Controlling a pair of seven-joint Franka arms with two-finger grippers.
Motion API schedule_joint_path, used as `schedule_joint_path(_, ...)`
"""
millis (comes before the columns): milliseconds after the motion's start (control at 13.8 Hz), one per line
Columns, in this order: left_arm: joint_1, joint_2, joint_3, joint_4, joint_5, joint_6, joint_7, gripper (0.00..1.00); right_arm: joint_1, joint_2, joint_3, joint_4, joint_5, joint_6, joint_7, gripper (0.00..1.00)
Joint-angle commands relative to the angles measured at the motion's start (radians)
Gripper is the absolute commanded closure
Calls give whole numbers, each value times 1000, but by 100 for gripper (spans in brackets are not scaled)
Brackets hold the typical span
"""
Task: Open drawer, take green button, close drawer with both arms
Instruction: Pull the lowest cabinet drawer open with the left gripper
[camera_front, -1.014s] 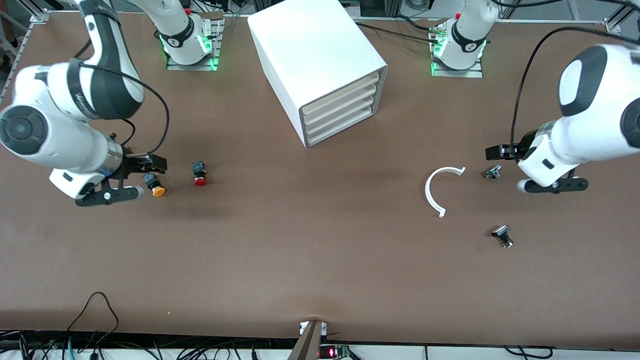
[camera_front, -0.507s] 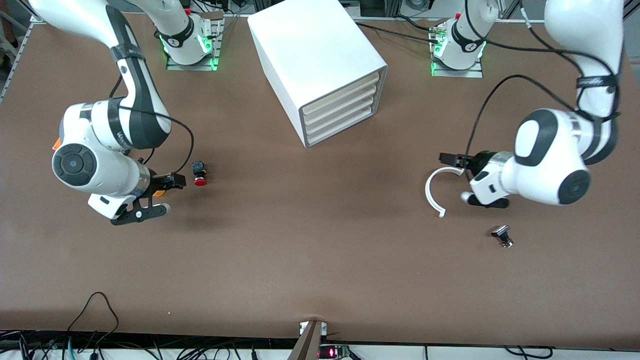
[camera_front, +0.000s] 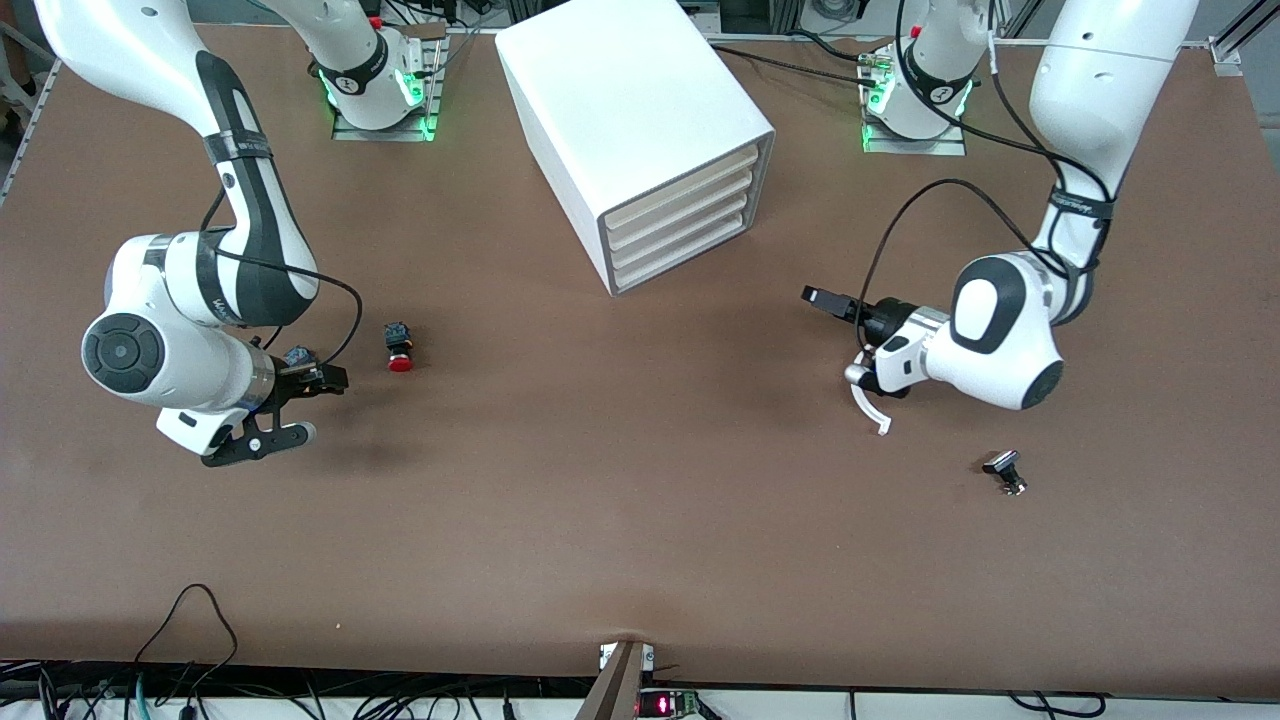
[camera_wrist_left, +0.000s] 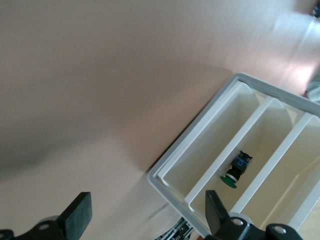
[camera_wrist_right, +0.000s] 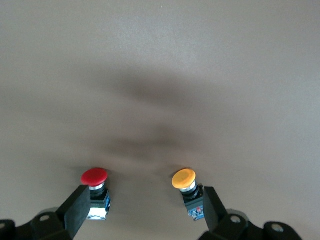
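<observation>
The white cabinet stands at the table's middle near the bases, all four drawers shut. Its lowest drawer sits flush with the rest. The green-capped button lies inside the cabinet, seen through its front in the left wrist view; I cannot tell which level. My left gripper hangs open and empty toward the left arm's end of the table, pointing at the cabinet front. My right gripper is open and empty above the orange button.
A red-capped button lies on the table beside the orange one, toward the cabinet. A white curved strip lies partly under the left gripper. A small black and silver part sits nearer the front camera.
The left gripper has swung toward the table's middle and now covers part of the white strip. The right gripper has shifted over the orange button, hiding its cap. Both stay open.
</observation>
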Motion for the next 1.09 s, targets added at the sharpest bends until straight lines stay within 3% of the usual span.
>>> schedule_joint_path(0, -16, -9, -87, -66, -54, 83, 72, 1, -33, -3, 4, -64, 13, 81, -44, 0)
schedule_joint_path(145, -36, -3, -127, -109, -126, 123, 86, 1, -36, -3, 4, -76, 13, 106, -62, 0)
schedule_joint_path(435, -64, -4, -133, -185, -229, 139, 210, 1, -36, -1, 6, -79, 13, 109, -62, 0)
schedule_joint_path(725, -65, -6, -196, -246, -296, 183, 261, 8, -36, 3, 6, -79, 13, 111, -64, 0)
schedule_joint_path(1014, -68, -4, -253, -280, -341, 249, 261, 22, -33, -6, 39, -78, 15, 112, -62, 0)
